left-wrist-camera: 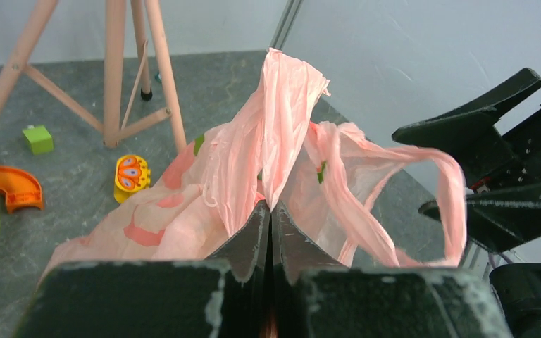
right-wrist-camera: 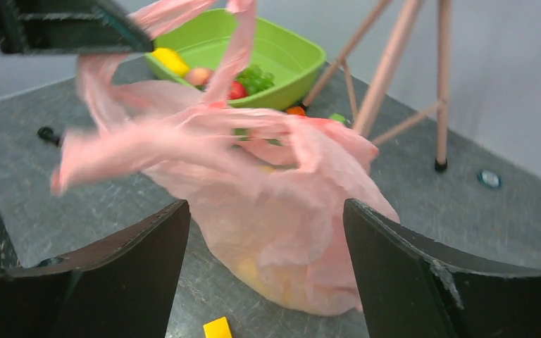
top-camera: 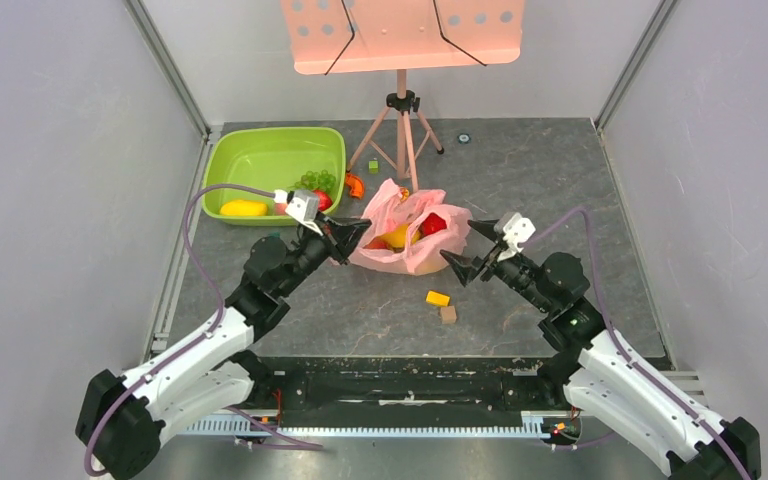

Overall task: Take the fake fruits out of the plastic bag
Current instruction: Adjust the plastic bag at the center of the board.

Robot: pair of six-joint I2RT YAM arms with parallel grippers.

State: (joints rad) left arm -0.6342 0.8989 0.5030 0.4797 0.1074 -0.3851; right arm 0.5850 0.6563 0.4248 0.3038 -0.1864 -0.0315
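Observation:
The pink plastic bag (top-camera: 407, 250) lies slumped in the middle of the table, its mouth held up. My left gripper (top-camera: 357, 232) is shut on a fold of the bag's rim (left-wrist-camera: 271, 141), which rises straight from the fingertips. Inside the open mouth show a red fruit (top-camera: 433, 224) and a yellow fruit (top-camera: 397, 237). My right gripper (top-camera: 460, 242) stands open just right of the bag, touching nothing. In the right wrist view the bag (right-wrist-camera: 282, 211) sits beyond the spread fingers (right-wrist-camera: 148, 239), a yellow shape showing through its bottom. A loop handle (left-wrist-camera: 451, 190) hangs loose.
A lime-green basin (top-camera: 260, 150) at the back left holds a yellow fruit (top-camera: 244, 208), green grapes (top-camera: 317, 181) and a red fruit (top-camera: 322, 200). A yellow cube (top-camera: 438, 298) and a tan cube (top-camera: 448, 314) lie in front of the bag. The pink stand's tripod (top-camera: 401, 140) rises behind it.

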